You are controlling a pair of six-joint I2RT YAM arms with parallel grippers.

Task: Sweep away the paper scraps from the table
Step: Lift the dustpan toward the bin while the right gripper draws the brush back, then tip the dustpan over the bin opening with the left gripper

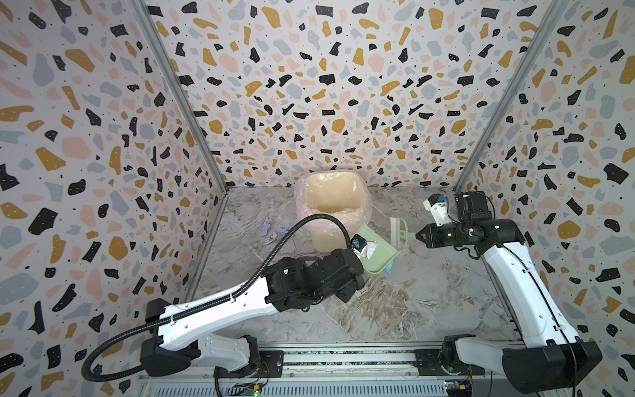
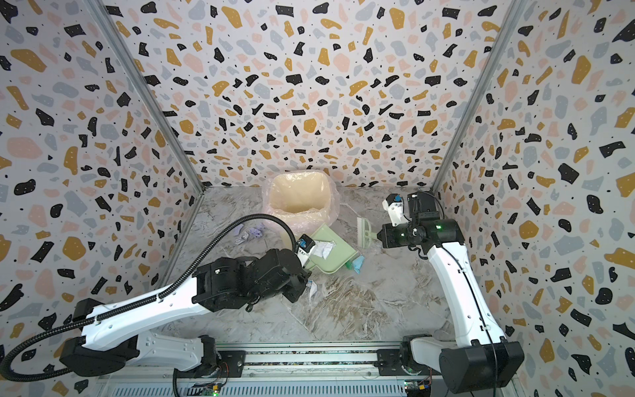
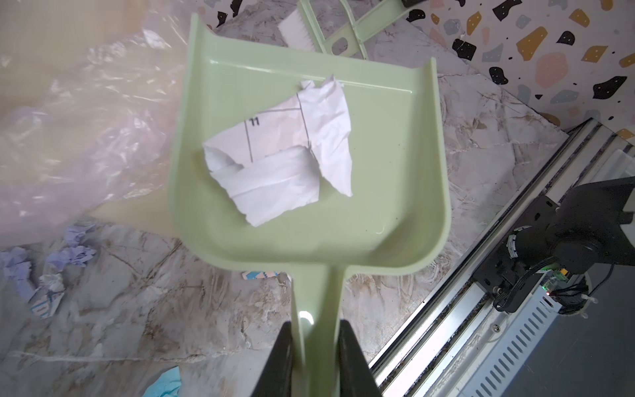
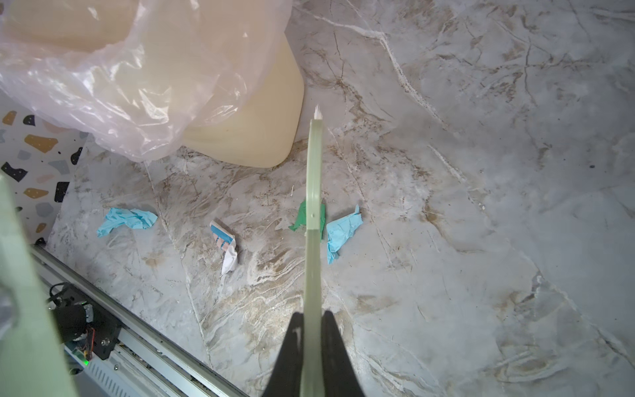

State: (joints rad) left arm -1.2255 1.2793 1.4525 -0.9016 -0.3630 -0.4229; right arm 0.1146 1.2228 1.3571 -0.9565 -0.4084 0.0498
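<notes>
Dustpan (image 3: 395, 172) half-covers scrap (image 3: 258, 275); brush (image 4: 314, 206) edgewise

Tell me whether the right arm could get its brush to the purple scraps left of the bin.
Probably not directly. The brush sits right of the bin; the bin, the dustpan and the left arm lie between it and the purple scraps.

The dustpan (image 3: 395, 165) is pale green, the paper scraps (image 4: 343, 230) white with print, lavender, light blue and green, the table (image 4: 481, 240) grey-beige marble, the walls (image 1: 309, 86) terrazzo-speckled.
</notes>
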